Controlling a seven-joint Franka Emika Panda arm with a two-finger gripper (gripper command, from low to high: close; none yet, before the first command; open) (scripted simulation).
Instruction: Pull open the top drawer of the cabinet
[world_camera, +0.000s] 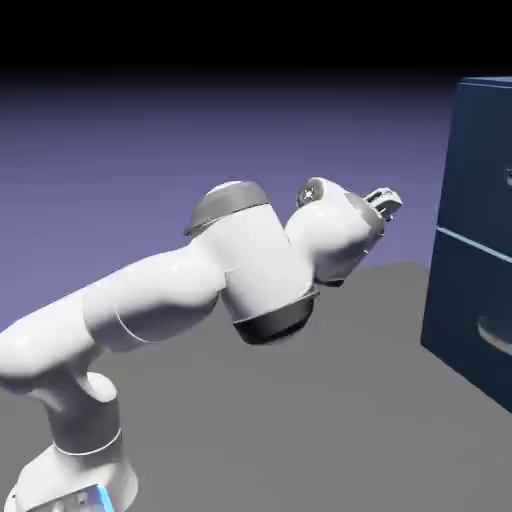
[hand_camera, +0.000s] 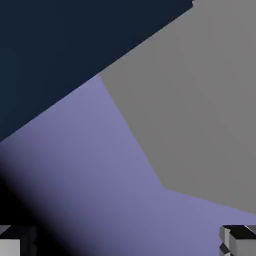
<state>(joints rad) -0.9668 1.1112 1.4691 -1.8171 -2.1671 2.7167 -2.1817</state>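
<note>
**Claw apart and empty, well short of the top drawer**

The gripper (world_camera: 384, 203) sits at the end of the white arm (world_camera: 160, 300), which stretches from the lower left toward the right of the exterior view. Its 2 fingertips (hand_camera: 240, 239) stand wide apart in the hand view, 1 at each bottom corner, with nothing between them. The claw holds nothing and touches nothing.

The cabinet (world_camera: 470, 260) stands at the right edge of the exterior view, tall and dark blue, partly cut off by the frame. The top drawer (world_camera: 480, 160) is its upper front, above a thin light-blue seam; only a sliver of its pale handle shows at the frame edge. It lies to the right of the gripper, at roughly the same height, with a clear gap of backdrop between the 2. The lower drawer (world_camera: 465, 310) below the seam carries a curved grey handle (world_camera: 495, 335).

No brand, label or writing can be read anywhere.

The table (world_camera: 300, 420) is plain flat grey. Behind it a blue-violet backdrop (world_camera: 150, 150) fades to black at the top. The hand view, rolled at an angle, shows a dark blue face, grey table and violet backdrop.
</note>
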